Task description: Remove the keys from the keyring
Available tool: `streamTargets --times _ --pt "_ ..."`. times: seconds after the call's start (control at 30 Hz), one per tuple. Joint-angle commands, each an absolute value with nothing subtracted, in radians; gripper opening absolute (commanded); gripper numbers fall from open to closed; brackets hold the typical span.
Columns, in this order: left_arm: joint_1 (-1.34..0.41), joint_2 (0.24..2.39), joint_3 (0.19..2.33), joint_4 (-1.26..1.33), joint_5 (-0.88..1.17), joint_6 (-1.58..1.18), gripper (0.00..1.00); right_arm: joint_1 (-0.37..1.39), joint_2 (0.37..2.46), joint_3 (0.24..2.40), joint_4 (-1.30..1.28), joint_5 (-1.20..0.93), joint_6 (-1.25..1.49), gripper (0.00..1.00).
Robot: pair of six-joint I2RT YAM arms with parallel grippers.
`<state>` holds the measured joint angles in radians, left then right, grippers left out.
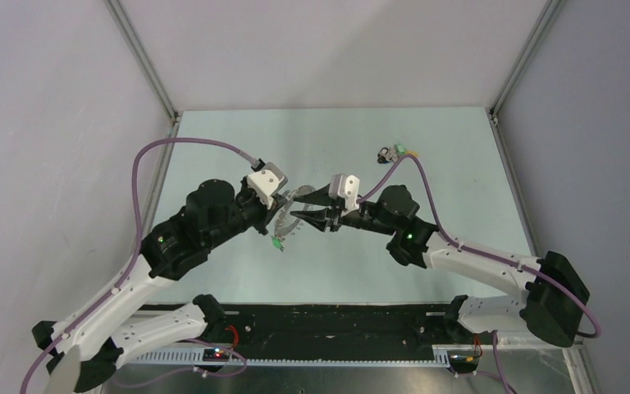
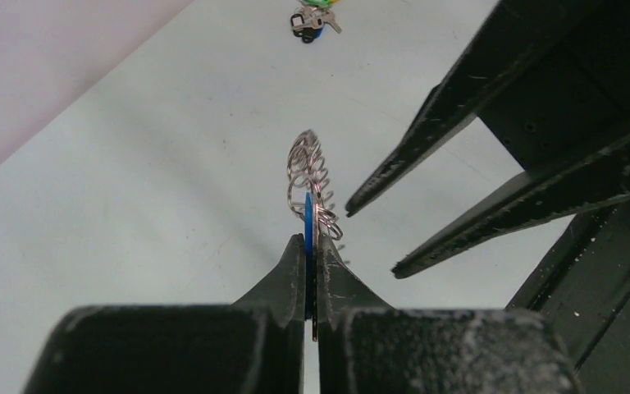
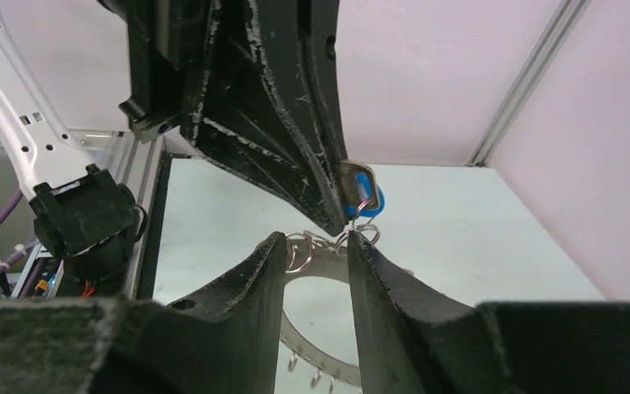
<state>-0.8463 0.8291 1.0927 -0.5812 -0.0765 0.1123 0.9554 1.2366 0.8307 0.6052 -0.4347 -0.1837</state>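
Here our left gripper (image 2: 308,243) pinches the blue-headed key (image 2: 308,215), its keyring (image 3: 316,345) lying between the parted fingers of our right gripper (image 3: 315,240).

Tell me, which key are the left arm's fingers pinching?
The blue-headed key, clamped flat between the left fingers. The green-headed one hangs loose at the edge of the keyring.
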Motion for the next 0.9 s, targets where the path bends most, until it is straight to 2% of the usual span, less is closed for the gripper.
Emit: streamTargets --times 0.0,0.53,0.87 --pt "-0.864 0.812 1.148 -0.56 -0.077 0.082 0.0 0.954 1.276 0.872 0.705 -0.416 -0.142 0.38" --pt "-0.892 0.819 1.192 -0.592 -0.065 0.056 0.0 0.95 1.32 0.892 0.702 -0.387 -0.131 0.41" --pt "-0.893 0.868 1.271 -0.667 -0.051 -0.059 0.0 0.955 1.312 0.891 0.679 -0.381 -0.193 0.38"
